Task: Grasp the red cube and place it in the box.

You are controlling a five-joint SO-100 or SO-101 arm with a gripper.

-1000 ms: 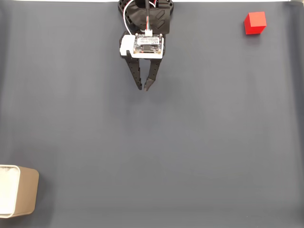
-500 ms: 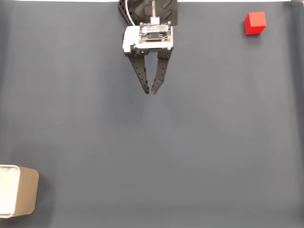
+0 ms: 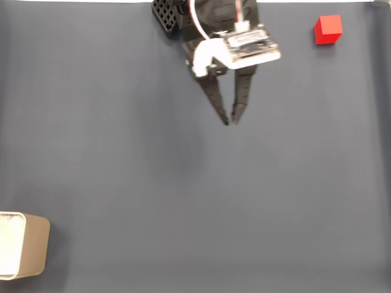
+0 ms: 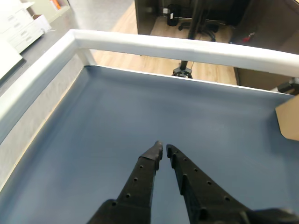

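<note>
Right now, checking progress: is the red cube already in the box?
No, the red cube sits at top right, the box at bottom left.

Bright red, plain faces on the red cube (image 3: 328,29). Tan outer walls and white inside on the box (image 3: 35,247). Black fingers, dotted with small holes, on the gripper (image 3: 231,121), under a white housing. Dark blue-grey, without pattern, on the mat (image 3: 195,195); white on its raised border (image 4: 187,46).

My gripper (image 3: 231,121) has two black tapered fingers (image 4: 140,179) dotted with small holes, a white housing topped by a bare circuit board, and red-and-white wires.
</note>
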